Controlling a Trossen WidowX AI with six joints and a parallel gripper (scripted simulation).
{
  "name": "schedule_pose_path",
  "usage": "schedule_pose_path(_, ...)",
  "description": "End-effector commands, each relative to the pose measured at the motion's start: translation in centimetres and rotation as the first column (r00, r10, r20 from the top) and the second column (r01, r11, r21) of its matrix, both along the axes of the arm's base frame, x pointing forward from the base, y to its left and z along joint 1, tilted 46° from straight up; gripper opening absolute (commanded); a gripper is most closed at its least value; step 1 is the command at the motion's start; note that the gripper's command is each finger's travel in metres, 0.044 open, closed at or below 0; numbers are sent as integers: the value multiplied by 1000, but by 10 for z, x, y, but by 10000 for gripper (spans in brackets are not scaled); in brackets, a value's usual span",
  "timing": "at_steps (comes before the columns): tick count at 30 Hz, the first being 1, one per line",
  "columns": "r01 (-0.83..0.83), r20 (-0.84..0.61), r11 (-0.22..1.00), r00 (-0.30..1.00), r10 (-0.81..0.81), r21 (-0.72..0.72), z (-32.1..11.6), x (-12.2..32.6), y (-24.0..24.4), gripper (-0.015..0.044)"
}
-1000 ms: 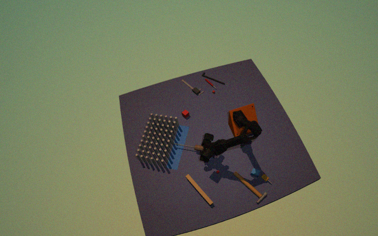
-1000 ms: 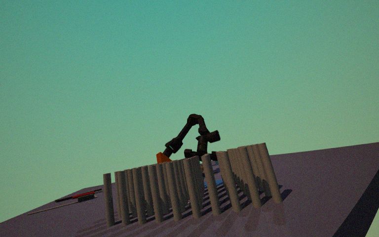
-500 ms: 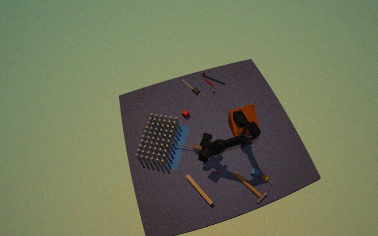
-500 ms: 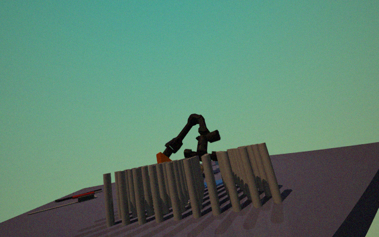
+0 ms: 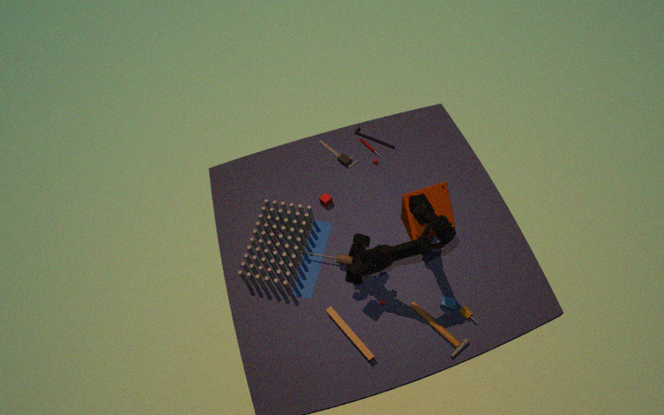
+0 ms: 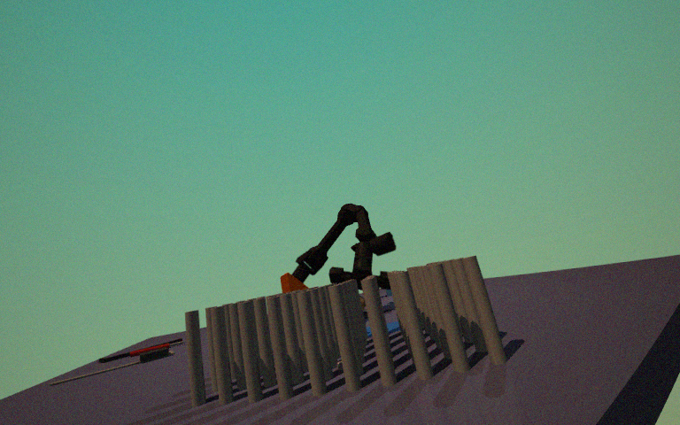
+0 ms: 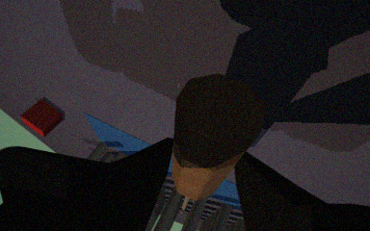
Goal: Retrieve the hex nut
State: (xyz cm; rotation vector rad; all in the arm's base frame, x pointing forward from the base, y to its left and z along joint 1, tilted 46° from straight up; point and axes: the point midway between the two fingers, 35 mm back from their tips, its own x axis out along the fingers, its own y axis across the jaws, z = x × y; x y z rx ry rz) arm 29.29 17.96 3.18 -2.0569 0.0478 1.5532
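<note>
My gripper [image 5: 348, 259] [image 7: 204, 150] is shut on the wooden handle [image 5: 344, 259] [image 7: 195, 182] of a tool, in front of the spacer field. The tool's thin metal shaft [image 5: 323, 256] [image 7: 185, 203] points away from the hand, passes over the blue taped strip [image 5: 313, 276] [image 6: 393, 327] [image 7: 103, 131] and reaches in among the grey standing spacers [image 5: 285, 282] [image 6: 343, 340]. The spacers stand in rows, with none seen lying down. The shaft's far end is hidden among them. I cannot make out the nut; a tiny pale spot low between spacers in the exterior view is too small to identify.
A red cube [image 5: 325, 199] [image 7: 42, 116] lies beside the field. A wooden bar [image 5: 349, 335], a hammer [image 5: 443, 334], a blue block [image 5: 448, 303] and a yellow-handled tool [image 5: 466, 312] lie on the opposite side. A caliper-like tool [image 5: 344, 158], red screwdriver [image 5: 367, 145] and black rod [image 5: 376, 140] lie farther off.
</note>
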Motion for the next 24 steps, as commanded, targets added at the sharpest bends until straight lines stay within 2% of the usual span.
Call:
schedule_pose_path(1,4,8,1000,1000,-4,1,0,6,-1,0)
schedule_pose_path(24,3,9,1000,1000,-4,1,-5,22,-5,0)
